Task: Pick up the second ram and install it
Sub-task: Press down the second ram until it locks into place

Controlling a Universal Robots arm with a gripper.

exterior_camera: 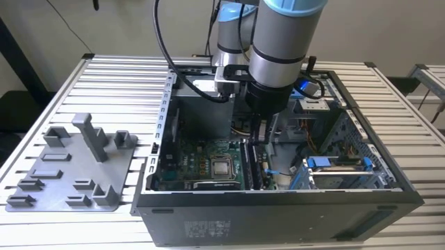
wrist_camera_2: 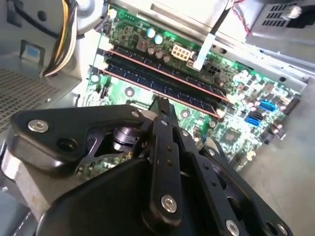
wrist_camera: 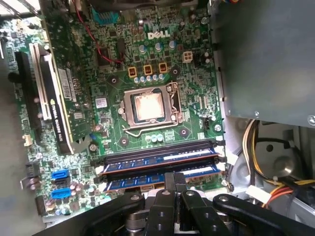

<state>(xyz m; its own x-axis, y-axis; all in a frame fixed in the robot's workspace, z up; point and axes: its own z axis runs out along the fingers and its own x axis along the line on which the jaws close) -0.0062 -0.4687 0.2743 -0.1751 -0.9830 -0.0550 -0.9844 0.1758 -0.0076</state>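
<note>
**Item: the second ram** [wrist_camera: 138,181]. A long, narrow dark board was recorded edge-up in a black memory slot on the motherboard [wrist_camera: 162,64]. It lay parallel to, and just beside, a first board [wrist_camera: 162,161] in the adjoining slot. Of the two, it was the one farther from the processor socket [wrist_camera: 147,108] and nearer the gripper.

**Item: the gripper** [wrist_camera: 174,178]. In the exterior view it was placed at the centre of the frame, lowered inside the open computer case [exterior_camera: 278,208], with the arm directly above. Its tip was found a little above the top edge of the second ram, about midway along the board. The jaws were seen drawn together, with no gap between them.

**Governing relation.** The board lay straight below the jaws. In the exterior view its long axis ran from the back of the case towards the front.

**Obscured.**
- The end latches were not clearly resolved, and full seating was judged uncertain.
- The label sticker was not made out.

**Also listed.** A grey fixture tray [exterior_camera: 70,172] stood well apart at the exterior view's left.
</note>
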